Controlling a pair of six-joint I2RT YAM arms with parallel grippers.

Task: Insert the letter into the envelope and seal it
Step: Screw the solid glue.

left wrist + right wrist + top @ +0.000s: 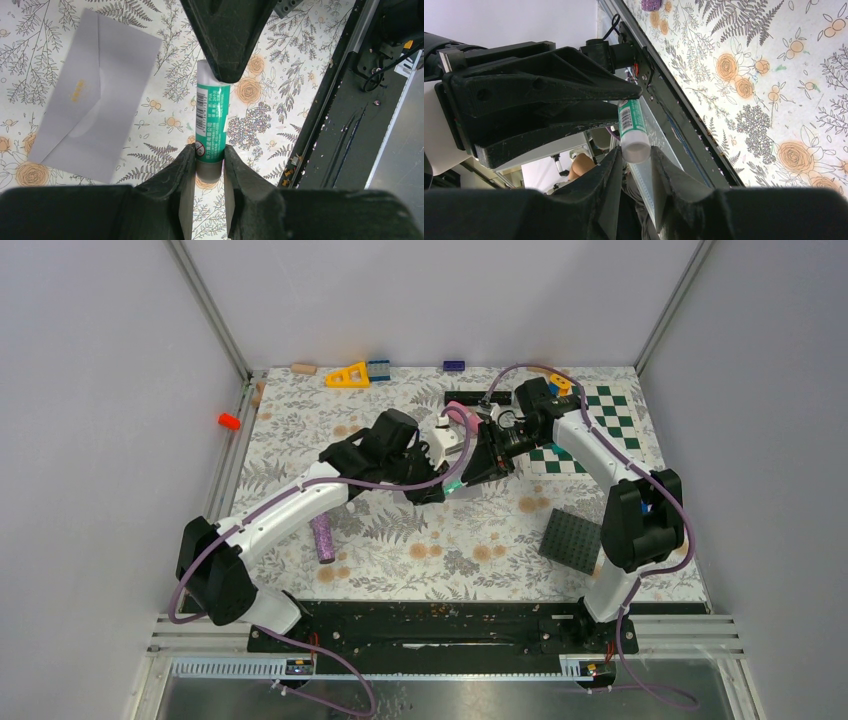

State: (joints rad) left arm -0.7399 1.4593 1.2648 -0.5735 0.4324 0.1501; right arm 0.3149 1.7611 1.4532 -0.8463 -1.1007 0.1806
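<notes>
Envelope (95,95) job: I think this is the gluing part, getting the glue stick (212,120) open so the flap can be stuck down
Purple tube (323,538): lies near the arm bases on the left, not in use
Dark bumpy plate (572,538): lies near on the right, not in use
Left gripper (209,156): nearly closed, pinching one end of the glue stick and holding it up off the table
Right gripper (636,152): its two fingers sit on each side of the white end of the stick, very close to it; I cannot tell if they squeeze it yet
Envelope spot: flat on the flowery table cover (260,125), off to one side of the glue stick and not touching it; the flap looks folded down
Letter: I cannot see it anywhere; it may be inside the envelope, but I cannot tell
Checkerboard (590,430): far side on the right, not in use
Next move: I think the right fingers need a firm hold on the white end, then a straight pull away from the left gripper so the cap comes off; the left one must not let go or tip
</notes>
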